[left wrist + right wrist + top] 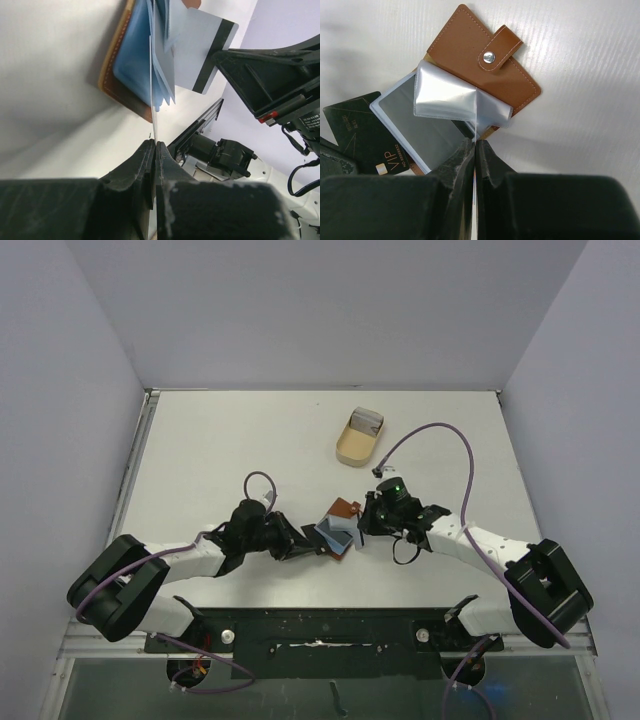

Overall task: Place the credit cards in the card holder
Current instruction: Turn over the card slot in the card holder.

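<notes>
White table (220, 440): holder (470, 45) lies open mid-table, between arms. Right end effector (475, 145) pinched shut on 1 silver-grey card. Left end effector (154, 145) clamped shut on 1 card (153, 120), edge-on, aimed at holder.

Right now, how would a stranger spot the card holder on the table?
On the white table, look between the left gripper and the right gripper. The card holder lies open there: a small brown wallet with a snap strap and clear sleeves, unlike the larger tan tray farther back.
</notes>
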